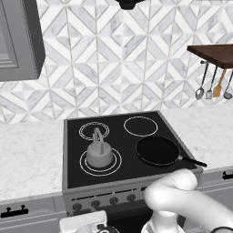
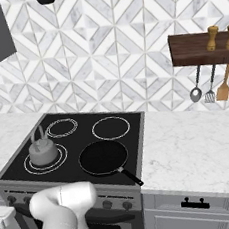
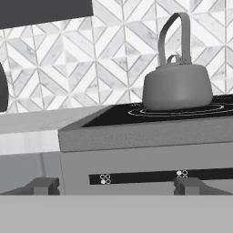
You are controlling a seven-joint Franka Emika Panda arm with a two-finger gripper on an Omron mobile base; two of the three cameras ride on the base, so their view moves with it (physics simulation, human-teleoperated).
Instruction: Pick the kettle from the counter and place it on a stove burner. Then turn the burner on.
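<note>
The pale grey kettle [image 1: 99, 154] [image 2: 43, 152] stands upright on the stove burner [image 1: 116, 162] [image 2: 61, 158], the large double ring at the front left of the black glass. In the hand view the kettle [image 3: 177, 86] sits up and to the right, on the burner's rings [image 3: 182, 110]. My gripper [image 3: 116, 185] is open and holds nothing. It hangs low in front of the stove's control panel, below and apart from the kettle. The white marble counter [image 1: 27, 154] [image 2: 196, 147] flanks the stove on both sides.
A black frying pan [image 1: 157, 150] [image 2: 104, 157] lies on the front right burner, handle pointing right. A row of knobs [image 1: 95, 203] runs along the stove front. Utensils [image 1: 214, 86] hang under a wooden shelf [image 2: 199, 49] at the right wall.
</note>
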